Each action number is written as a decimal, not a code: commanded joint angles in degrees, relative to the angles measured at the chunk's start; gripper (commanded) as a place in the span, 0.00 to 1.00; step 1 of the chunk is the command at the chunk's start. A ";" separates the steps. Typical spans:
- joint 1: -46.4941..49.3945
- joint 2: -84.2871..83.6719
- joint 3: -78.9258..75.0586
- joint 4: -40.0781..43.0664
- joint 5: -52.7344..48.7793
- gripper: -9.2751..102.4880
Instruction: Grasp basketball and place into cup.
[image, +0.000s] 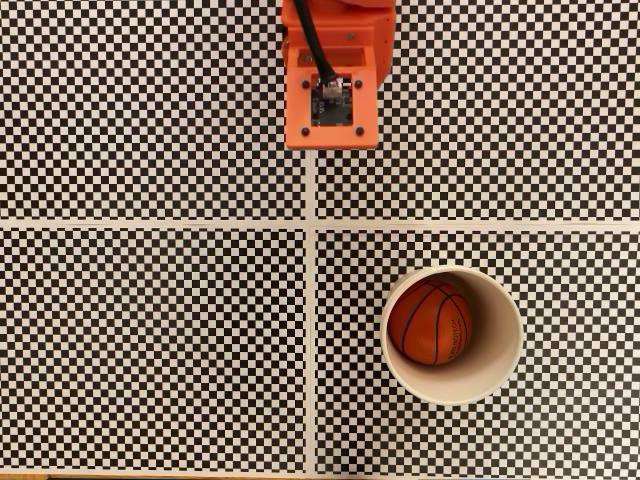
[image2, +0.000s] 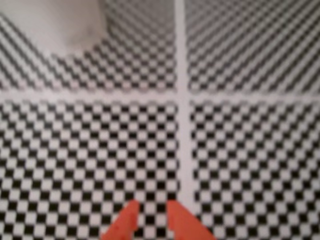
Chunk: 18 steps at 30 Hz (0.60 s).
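Inside the round cream-white paper cup (image: 497, 375) we are seeing the small orange-red basketball (image: 430, 322) resting | our orange gripper (image2: 151, 212) is hanging empty, tips slightly apart, well away | risk: we are judging a careless sweep could tip the light cup.

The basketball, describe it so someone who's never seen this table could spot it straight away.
In the fixed view, find the white cross dividing the checkered table; in the lower right quarter stands the cream cup. Inside it sits the basketball, the one round orange thing with black seams.
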 joint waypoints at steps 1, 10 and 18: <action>0.09 0.35 2.02 4.75 1.85 0.08; -2.99 0.35 2.02 12.13 3.87 0.08; -3.52 0.35 2.02 12.13 3.96 0.08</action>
